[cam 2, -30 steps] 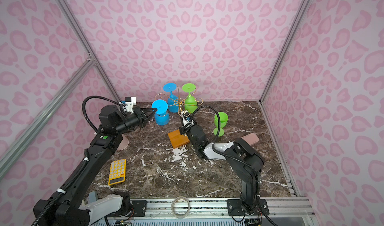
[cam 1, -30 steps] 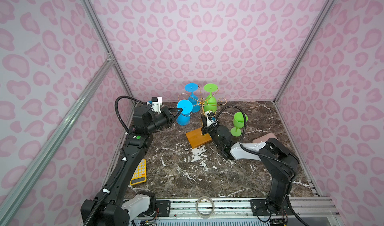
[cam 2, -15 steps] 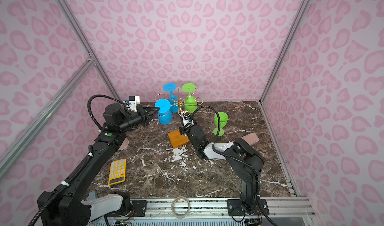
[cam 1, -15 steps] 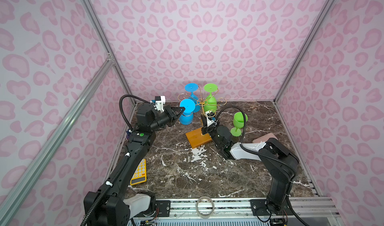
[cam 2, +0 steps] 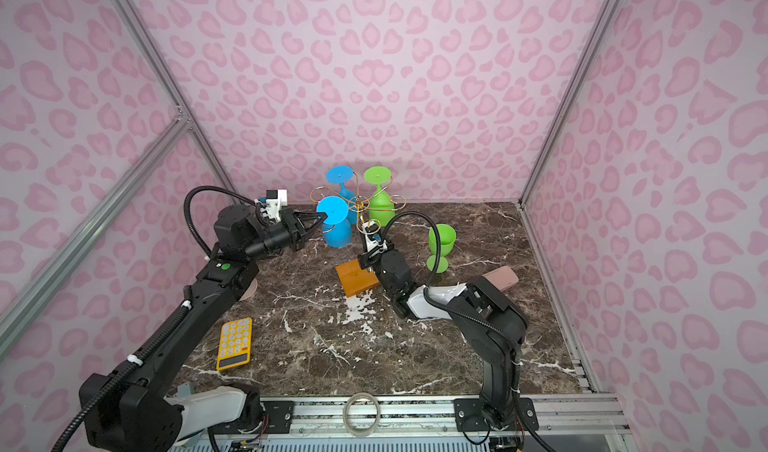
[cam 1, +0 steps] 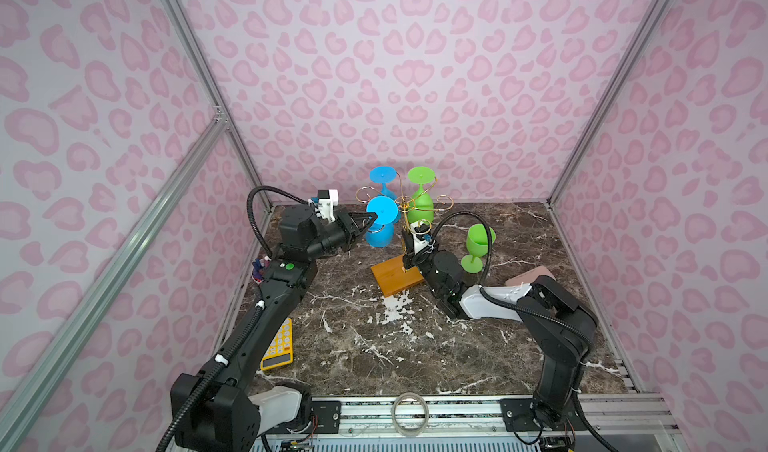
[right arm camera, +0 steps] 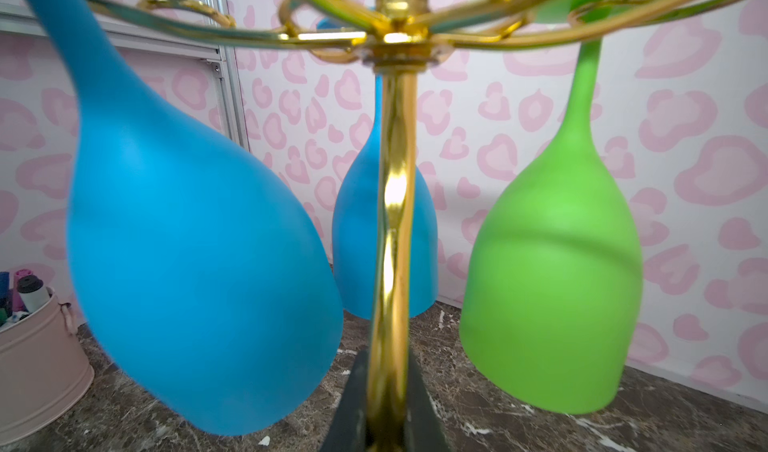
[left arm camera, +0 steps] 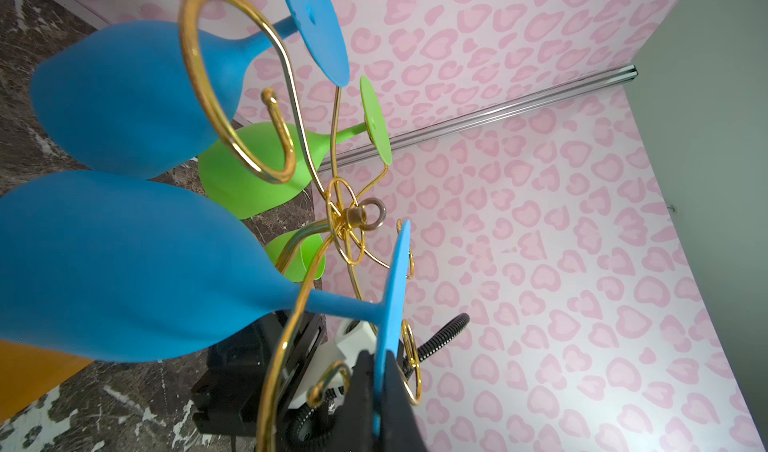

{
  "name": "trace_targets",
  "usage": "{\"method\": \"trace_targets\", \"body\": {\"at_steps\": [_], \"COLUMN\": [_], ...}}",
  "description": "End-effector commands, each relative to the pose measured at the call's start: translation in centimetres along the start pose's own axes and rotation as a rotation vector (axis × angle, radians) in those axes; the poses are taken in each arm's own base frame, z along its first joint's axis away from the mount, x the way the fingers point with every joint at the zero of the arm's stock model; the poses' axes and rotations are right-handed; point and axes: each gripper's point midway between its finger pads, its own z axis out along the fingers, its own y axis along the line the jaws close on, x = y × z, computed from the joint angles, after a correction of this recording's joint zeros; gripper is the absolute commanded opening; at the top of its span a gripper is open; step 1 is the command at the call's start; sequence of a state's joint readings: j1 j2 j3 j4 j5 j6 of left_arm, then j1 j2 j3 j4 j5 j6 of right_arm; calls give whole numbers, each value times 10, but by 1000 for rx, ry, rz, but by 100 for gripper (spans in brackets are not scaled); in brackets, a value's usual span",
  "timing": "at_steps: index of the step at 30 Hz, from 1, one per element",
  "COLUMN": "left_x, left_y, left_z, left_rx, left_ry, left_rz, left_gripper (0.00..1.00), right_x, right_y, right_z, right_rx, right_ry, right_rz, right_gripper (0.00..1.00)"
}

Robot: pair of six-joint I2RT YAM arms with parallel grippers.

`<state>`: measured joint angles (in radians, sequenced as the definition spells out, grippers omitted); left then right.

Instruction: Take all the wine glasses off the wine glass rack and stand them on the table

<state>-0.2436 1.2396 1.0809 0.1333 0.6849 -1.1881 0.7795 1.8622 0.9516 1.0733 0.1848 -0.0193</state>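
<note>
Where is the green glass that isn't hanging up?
In a top view the loose green glass stands upright on the marble table, right of the wine glass rack, beside the right arm.

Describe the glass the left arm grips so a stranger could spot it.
Find the gold wire rack on its orange base toward the back. Of three glasses hanging upside down, it is the nearer blue glass, its foot pinched by the left jaws.

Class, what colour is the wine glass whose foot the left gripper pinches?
Blue; the wine glass shows best in the left wrist view.
</note>
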Motion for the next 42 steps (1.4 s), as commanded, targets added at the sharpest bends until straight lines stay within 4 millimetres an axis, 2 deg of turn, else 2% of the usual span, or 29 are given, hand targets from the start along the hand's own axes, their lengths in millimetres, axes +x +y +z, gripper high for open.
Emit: {"method": "trace_targets", "body": {"at_steps": [1, 12, 30, 35, 42], "left_x": [1, 16, 43, 42, 41], "left_y": [-13, -8, -11, -15, -18], "left_z": [1, -1, -17, -25, -33], "left_rx": [47, 43, 36, 39, 55], "left_ry": [10, 70, 174, 163, 167], "left_rz": [32, 27, 68, 76, 69], "left_gripper": [4, 4, 4, 4, 4], "right_x": [20, 21, 21, 18, 15], "right_y": [2, 1, 1, 0, 1], "right_z": [0, 1, 0, 1, 0], "right_rx": [-6, -2, 0, 7, 2], "right_ry": [64, 68, 69, 65, 58], "right_rz": [0, 0, 2, -2, -6], "right_gripper": [0, 0, 0, 15, 27]}}
